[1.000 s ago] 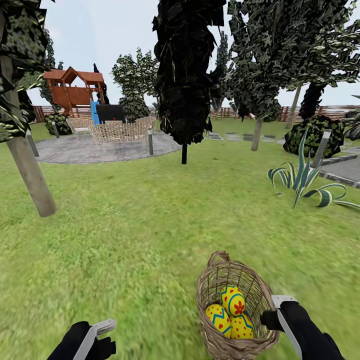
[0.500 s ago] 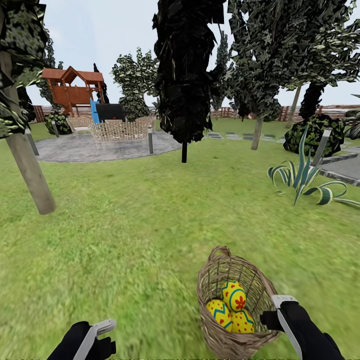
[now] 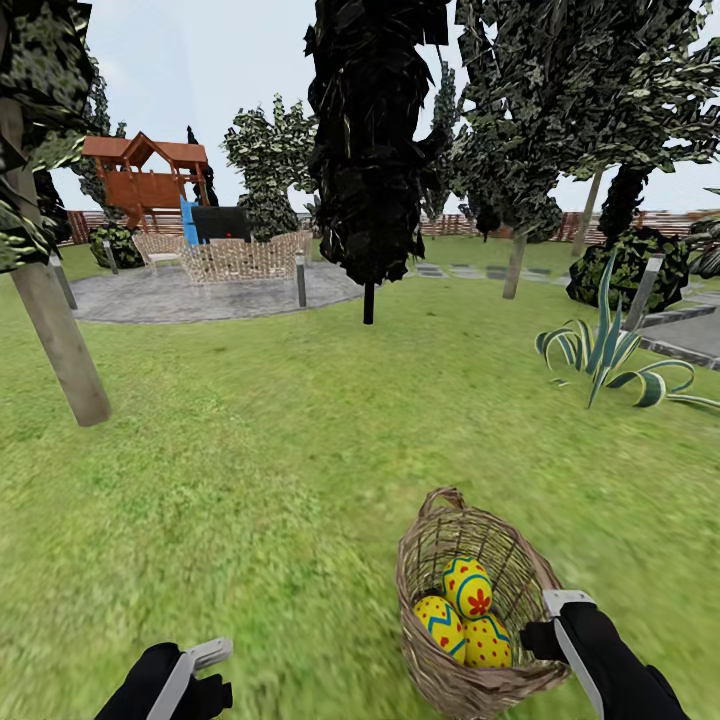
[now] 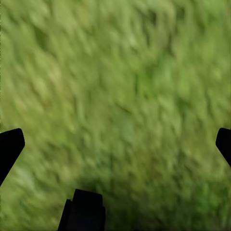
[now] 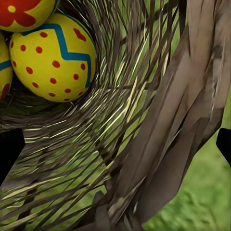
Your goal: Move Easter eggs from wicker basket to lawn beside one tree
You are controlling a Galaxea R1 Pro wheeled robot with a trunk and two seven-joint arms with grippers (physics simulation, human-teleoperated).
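Note:
The wicker basket stands on the lawn just in front of me, right of centre. Three yellow Easter eggs with blue zigzags and red marks lie in it: one on top, one at the left, one at the right. My right gripper hovers at the basket's near right rim. In the right wrist view it is open, with the woven rim between its fingers and an egg beyond. My left gripper is open, low over bare grass.
A tree with a pale trunk rises at the left, another at the back right. A black cypress stands straight ahead and a spiky striped plant at the right. Grey paving with woven chairs lies far back.
The whole picture has shifted slightly, so basket and left trunk sit a little higher in it. Both arms keep the same pose and the eggs stay in the basket.

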